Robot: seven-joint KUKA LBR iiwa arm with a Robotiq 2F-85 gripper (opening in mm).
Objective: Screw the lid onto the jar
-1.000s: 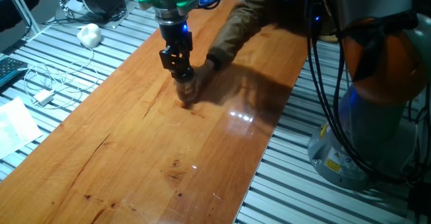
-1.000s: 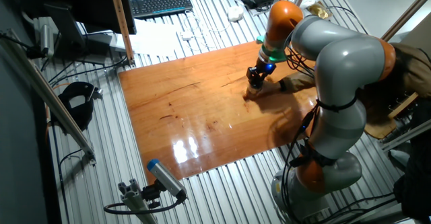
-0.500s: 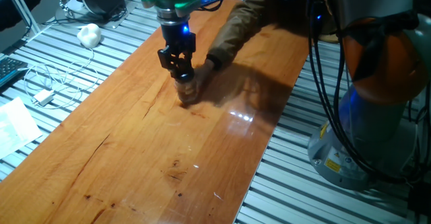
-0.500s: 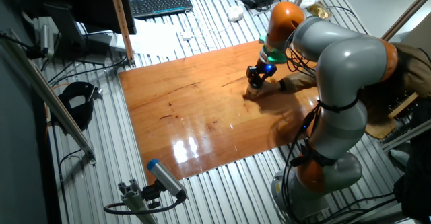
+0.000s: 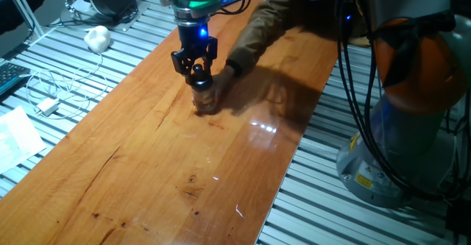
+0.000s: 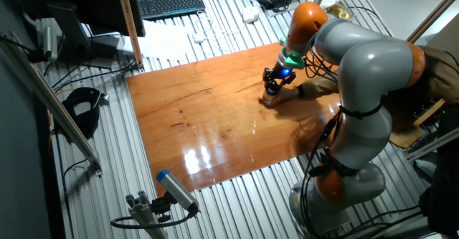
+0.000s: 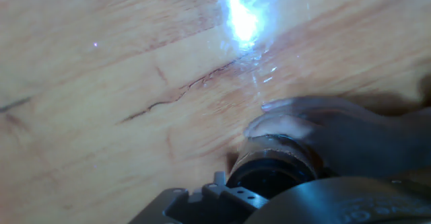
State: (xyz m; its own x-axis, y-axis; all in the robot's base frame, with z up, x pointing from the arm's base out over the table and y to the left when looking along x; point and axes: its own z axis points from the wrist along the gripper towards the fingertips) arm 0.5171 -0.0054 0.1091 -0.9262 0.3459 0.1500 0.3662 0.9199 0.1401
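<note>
We see our hand (image 5: 195,71) poised straight above the jar (image 5: 204,100), which stands upright on the wooden counter (image 5: 169,157) — toward its 12 o'clock end in one fixed view. The fingers are spread apart around the black lid (image 5: 197,73) (whether they touch it we cannot tell). A person's hand (image 7: 316,126) steadies the jar from its 3 o'clock side. In the hand view the jar (image 7: 273,163) sits at 6 o'clock.

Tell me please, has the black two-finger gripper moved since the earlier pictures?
Yes. The black two-finger gripper has turned slightly in place, above the wooden tabletop and small clear glass jar.
</note>
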